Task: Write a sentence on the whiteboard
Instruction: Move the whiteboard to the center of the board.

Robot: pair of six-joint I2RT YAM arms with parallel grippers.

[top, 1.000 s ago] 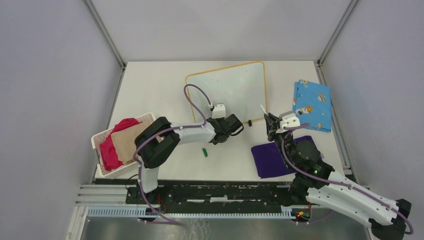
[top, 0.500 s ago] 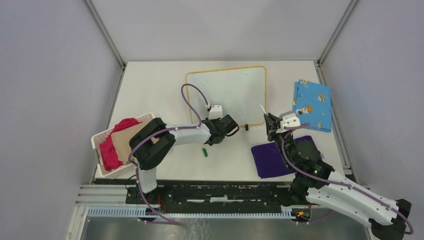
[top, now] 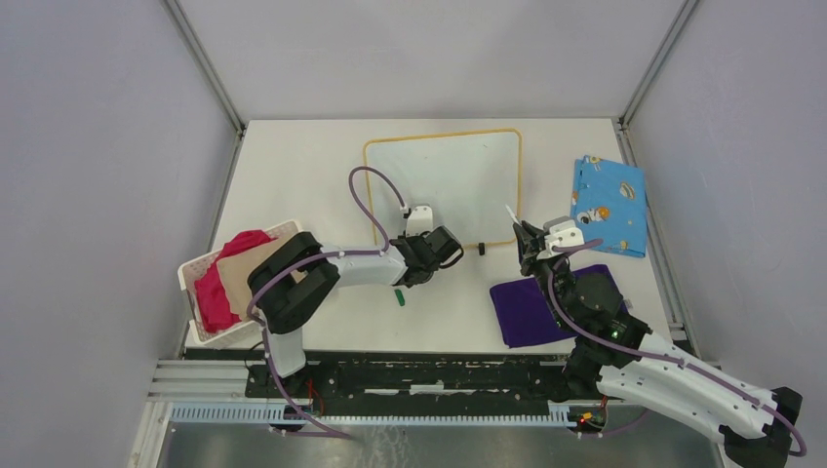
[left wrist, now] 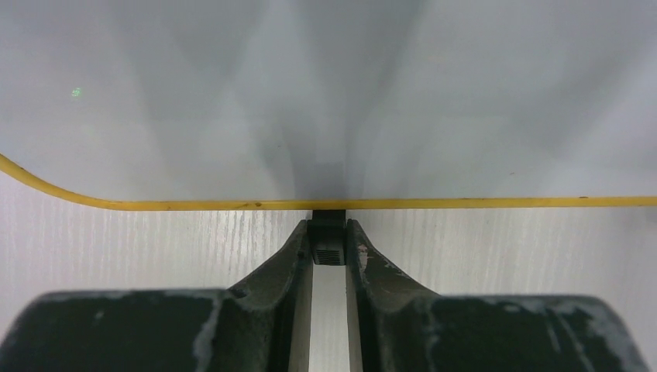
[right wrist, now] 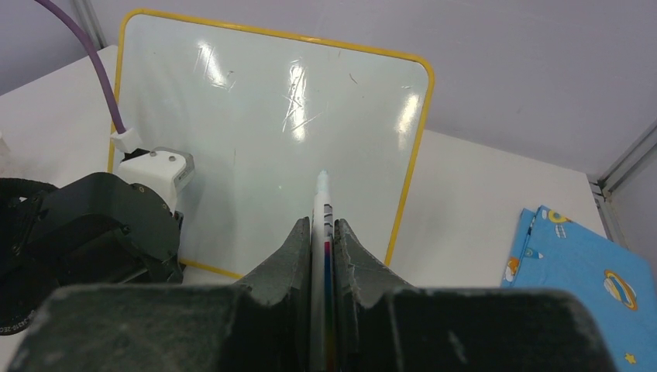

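Note:
The whiteboard [top: 444, 180] lies flat at the middle back of the table, glossy white with a yellow rim [left wrist: 480, 202]. No sentence is in view on it; only a tiny green speck [left wrist: 76, 92] shows. My left gripper [top: 449, 250] [left wrist: 328, 234] sits at the board's near edge, shut on a small black tab [left wrist: 328, 246] fixed to the rim. To the right of the board, my right gripper [top: 528, 249] [right wrist: 324, 229] is shut on a white marker [right wrist: 321, 203], whose bare tip [top: 509, 210] points toward the board from just off its near right corner.
A second black tab [top: 481, 248] sits on the near rim. A green cap [top: 398, 296] lies on the table below the left gripper. A white basket [top: 191, 278] of cloths stands at the left. A purple cloth [top: 527, 310] and a blue patterned cloth [top: 610, 203] lie at the right.
The whiteboard has swung from tilted to nearly square with the table. The left gripper drew back a little toward the arm bases and its jaws narrowed onto the tab. The right arm stayed still.

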